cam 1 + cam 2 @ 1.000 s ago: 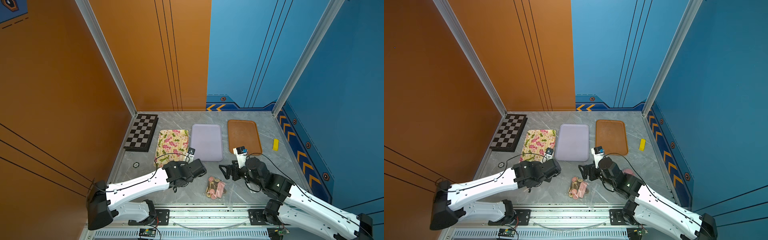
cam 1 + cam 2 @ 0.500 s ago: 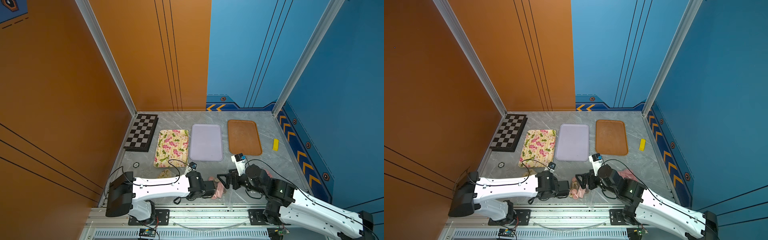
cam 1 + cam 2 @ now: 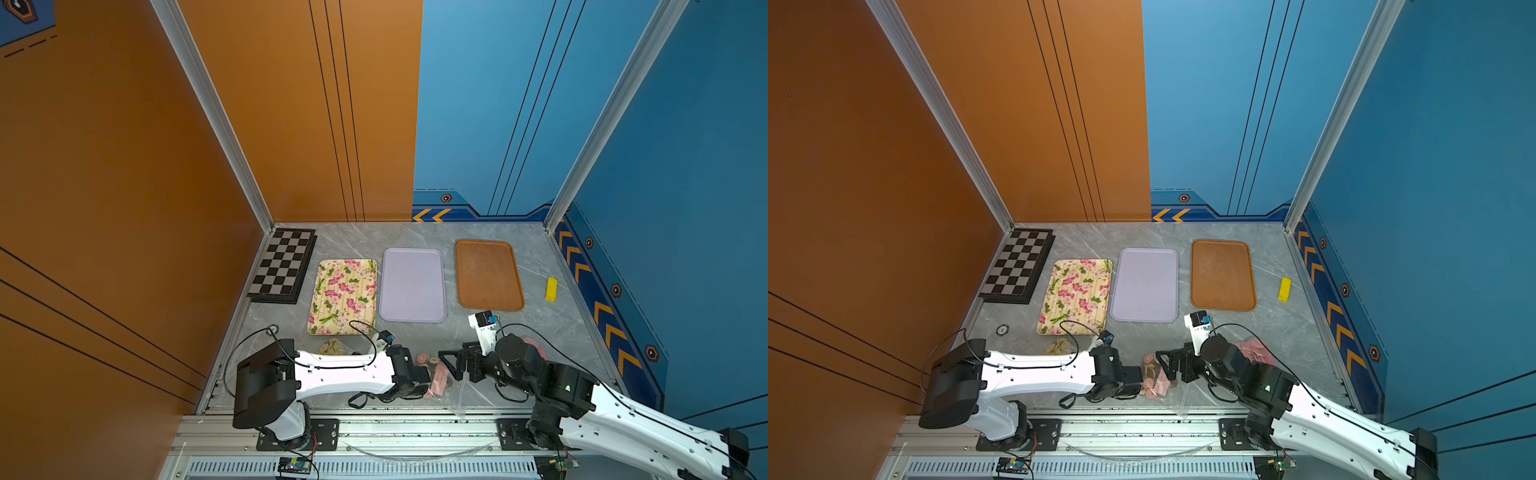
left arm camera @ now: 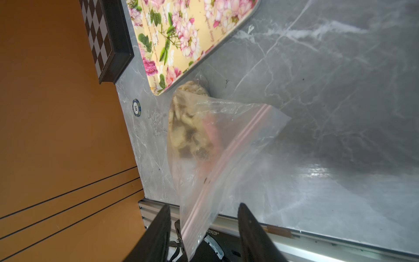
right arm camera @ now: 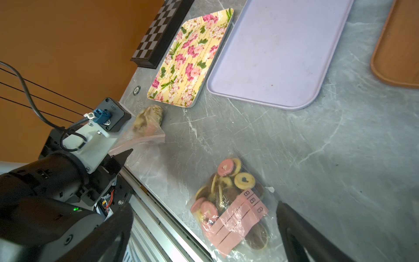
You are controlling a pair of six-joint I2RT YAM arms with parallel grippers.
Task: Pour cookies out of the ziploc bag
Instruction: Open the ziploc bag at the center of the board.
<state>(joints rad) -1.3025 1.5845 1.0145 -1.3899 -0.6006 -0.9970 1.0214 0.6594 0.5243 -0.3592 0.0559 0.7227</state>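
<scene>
A clear ziploc bag [image 5: 235,219] with a pink label lies flat near the table's front edge. It holds pink, yellow-ringed and brown round cookies [image 5: 243,180]. My right gripper [image 5: 203,206] hangs over it, open wide, one finger on each side and nothing gripped. Seen from above, that bag [image 3: 437,376] lies just left of the right gripper [image 3: 454,365]. A second ziploc bag [image 4: 226,136] with pale tan and dark pieces rests by the floral tray's corner. Its pink zip end rises between the fingers of my left gripper [image 4: 204,205], which is open with a gap on both sides.
Along the back stand a chessboard [image 3: 284,266], a floral tray [image 3: 343,297], a lavender tray [image 3: 412,284] and a brown tray [image 3: 487,274]. A yellow block [image 3: 551,289] lies far right and a poker chip [image 3: 272,330] far left. A pink heap [image 3: 1254,347] sits behind my right arm.
My left arm has swung down low along the front edge and now reaches the tan bag. My right gripper has come forward over the cookie bag.
</scene>
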